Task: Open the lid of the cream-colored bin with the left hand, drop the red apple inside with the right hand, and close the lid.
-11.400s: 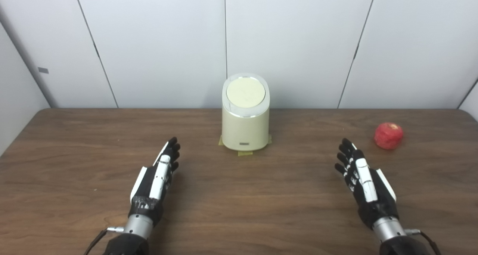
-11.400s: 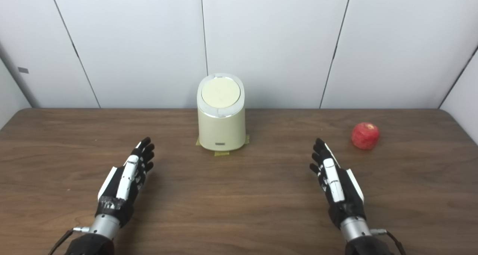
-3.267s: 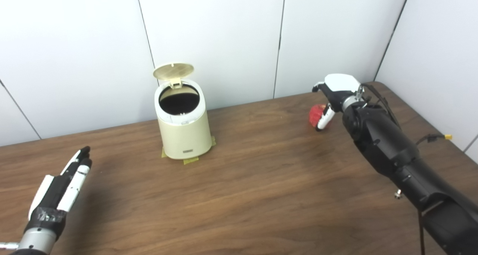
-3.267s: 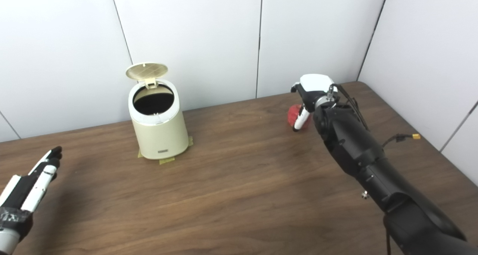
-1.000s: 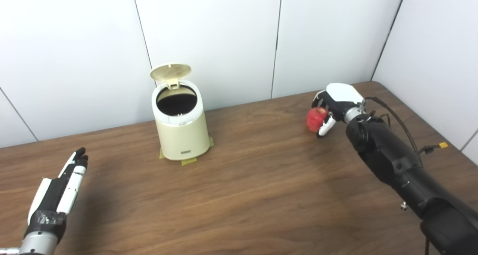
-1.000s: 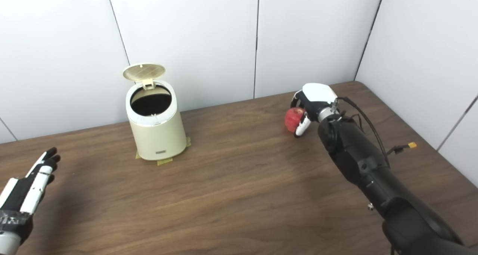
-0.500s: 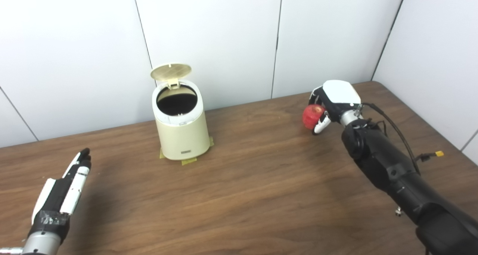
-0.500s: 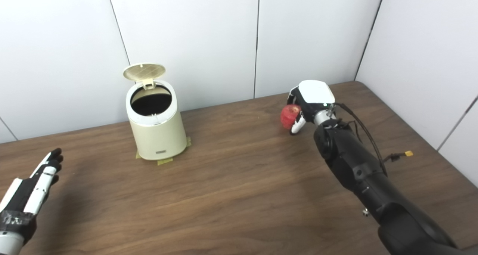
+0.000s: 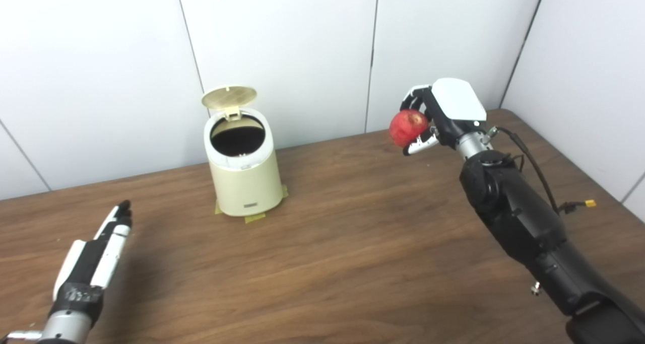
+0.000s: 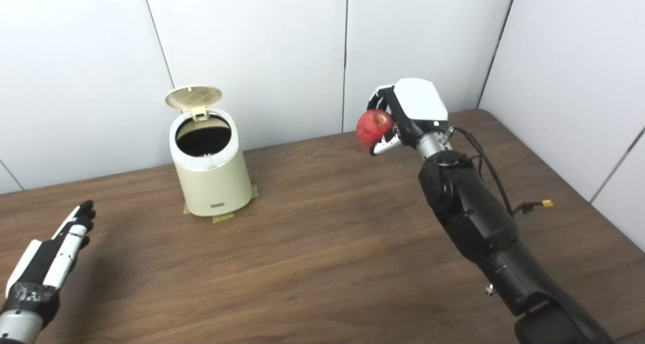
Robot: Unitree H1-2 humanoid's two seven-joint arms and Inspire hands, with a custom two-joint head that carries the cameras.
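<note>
The cream-colored bin (image 9: 246,175) stands at the back of the table, its round lid (image 9: 228,96) tipped up and its dark mouth showing. My right hand (image 9: 439,113) is shut on the red apple (image 9: 408,127) and holds it in the air, well to the right of the bin and above the table. My left hand (image 9: 95,256) hovers open above the table's front left, far from the bin, with nothing in it.
Yellow tape tabs (image 9: 254,216) hold the bin's base to the brown table (image 9: 327,263). White wall panels rise right behind the bin and along the table's right edge. A cable with a yellow plug (image 9: 589,203) hangs off my right arm.
My right hand has lifted the apple off the table and carried it up and slightly left. The left hand has drifted a little to the right. The lid has opened.
</note>
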